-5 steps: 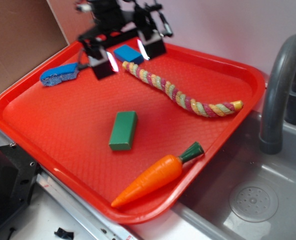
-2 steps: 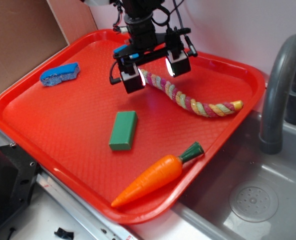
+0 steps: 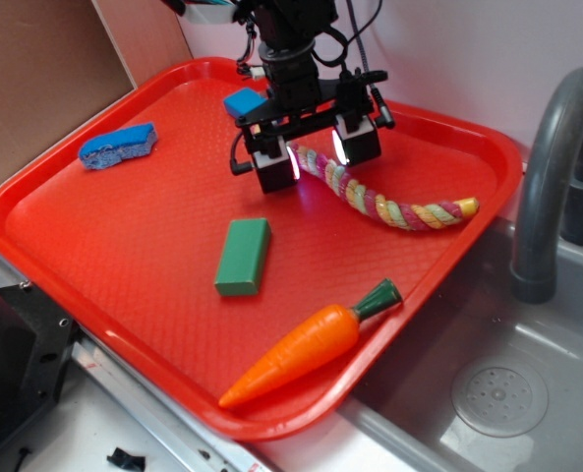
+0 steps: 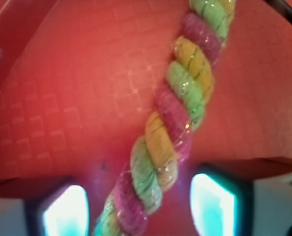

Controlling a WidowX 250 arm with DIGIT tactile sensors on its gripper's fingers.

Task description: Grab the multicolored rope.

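Note:
The multicolored rope [image 3: 389, 203], a thick twisted cord of pink, yellow, green and white strands, lies on the red tray [image 3: 124, 256] from its far middle to its right side. In the wrist view the rope [image 4: 173, 128] runs up from between my two fingers. My gripper [image 3: 316, 157] is open and straddles the rope's far end, one finger on each side, low over the tray. The rope is not pinched; gaps show on both sides.
A green block [image 3: 243, 256] lies mid-tray. An orange toy carrot [image 3: 306, 349] lies near the front edge. A blue block [image 3: 244, 101] and a blue scrubber [image 3: 119, 145] lie at the far left. A grey sink [image 3: 497, 393] with a faucet [image 3: 556, 177] is at the right.
My gripper has moved right and toward the front, from beside the blue block to over the rope's far end, and has come down lower. The rope has not moved.

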